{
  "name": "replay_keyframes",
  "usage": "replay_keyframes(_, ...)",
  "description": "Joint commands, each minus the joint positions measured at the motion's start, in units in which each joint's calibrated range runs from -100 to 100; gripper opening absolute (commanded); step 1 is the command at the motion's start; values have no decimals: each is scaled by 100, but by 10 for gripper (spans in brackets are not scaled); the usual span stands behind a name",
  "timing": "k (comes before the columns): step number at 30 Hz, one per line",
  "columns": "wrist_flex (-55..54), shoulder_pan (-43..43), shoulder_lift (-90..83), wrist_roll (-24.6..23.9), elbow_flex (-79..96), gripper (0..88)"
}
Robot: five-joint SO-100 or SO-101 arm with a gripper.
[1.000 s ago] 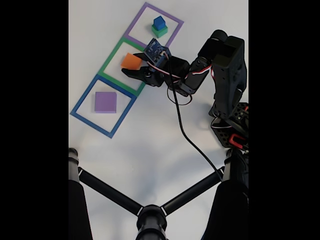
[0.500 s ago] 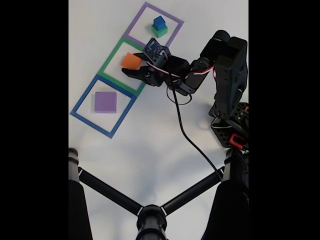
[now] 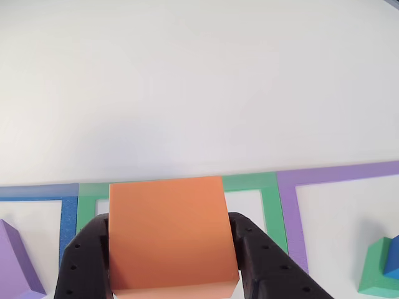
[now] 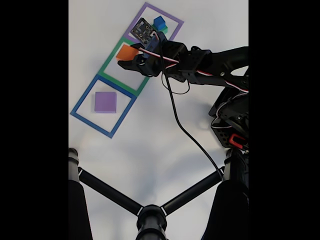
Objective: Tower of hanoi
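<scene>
An orange block [image 3: 168, 233] sits between my black fingers [image 3: 87, 261], and my gripper [image 3: 169, 240] is shut on it. In the fixed view the orange block [image 4: 126, 52] is over the green square outline [image 4: 111, 75], with my gripper [image 4: 129, 57] reaching in from the right. I cannot tell whether the block touches the table. A purple block [image 4: 105, 101] lies flat in the blue square outline [image 4: 82, 120]. A small blue block [image 4: 160, 22] sits on a green block [image 3: 374, 274] inside the purple square outline [image 4: 172, 20], partly hidden by the wrist camera board [image 4: 143, 30].
A black cable [image 4: 180, 127] trails from the wrist across the white table to the lower right. The arm's base [image 4: 231, 125] stands at the right edge. Black tripod legs [image 4: 150, 215] cross the bottom of the fixed view.
The arm's elbow has swung out to the right, and the gripper has carried the orange block a little up and left over the green square. The wrist board now covers part of the blue-on-green stack.
</scene>
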Motion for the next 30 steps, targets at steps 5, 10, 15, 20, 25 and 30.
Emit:
replay_keyframes(5, 4393, -193, -1325, -92, -2873, 114)
replay_keyframes(10, 6328, -521, -1357, -938, -4726, 113)
replay_keyframes(15, 7623, -925, -1357, -1360, -6008, 113)
replay_keyframes(20, 8376, -1276, -1341, -1544, -6771, 113)
replay_keyframes(25, 8643, -1512, -1390, -1342, -6935, 114)
replay_keyframes(30, 8189, -1726, -1502, -974, -6335, 117)
